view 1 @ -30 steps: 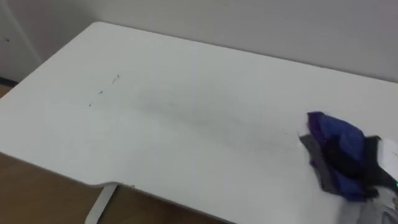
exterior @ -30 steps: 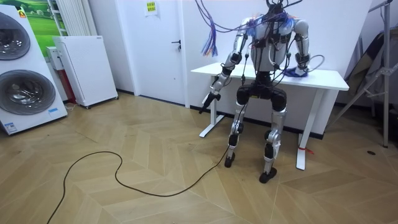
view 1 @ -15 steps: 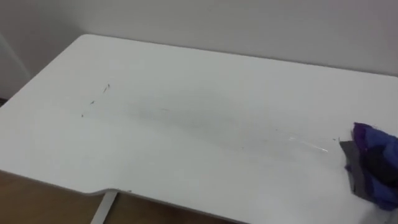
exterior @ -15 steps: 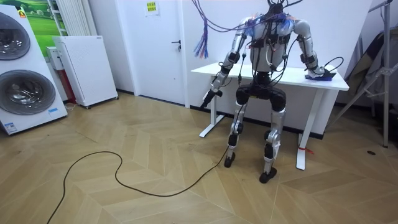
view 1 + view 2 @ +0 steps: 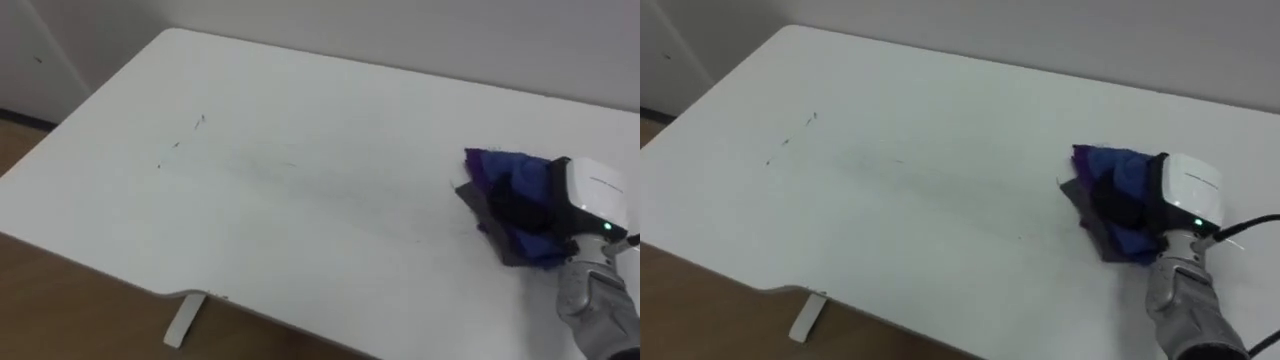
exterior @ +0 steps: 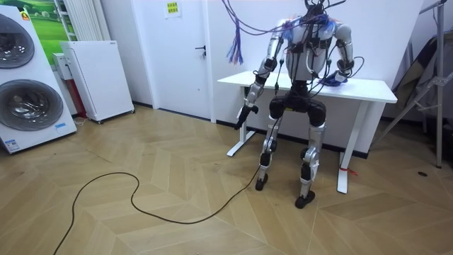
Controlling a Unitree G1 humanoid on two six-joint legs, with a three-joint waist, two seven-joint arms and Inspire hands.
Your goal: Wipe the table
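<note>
Crumpled blue, purple and grey cloth (image 5: pixel 505 195) lies on the right part of the white rectangular table (image 5: pixel 300 110) in the left eye view. The robot's right hand (image 5: pixel 585 195) rests on the cloth's right side, white back upward. It grips the cloth. A few small dark specks (image 5: pixel 177 143) sit on the left part of the tabletop, well apart from the cloth.

The right eye view gives the same layout, with the cloth under the hand and the specks far to the left.

In the room view the robot stands upright at the table's near side, its right arm reaching over the top. Its left hand (image 6: pixel 245 116) hangs beside the table's end on the room view's left; it is open. Two stacked washing machines (image 6: pixel 25 78) and a low white cabinet (image 6: pixel 95 78) stand at that side on the herringbone wood floor (image 6: pixel 141 219).
</note>
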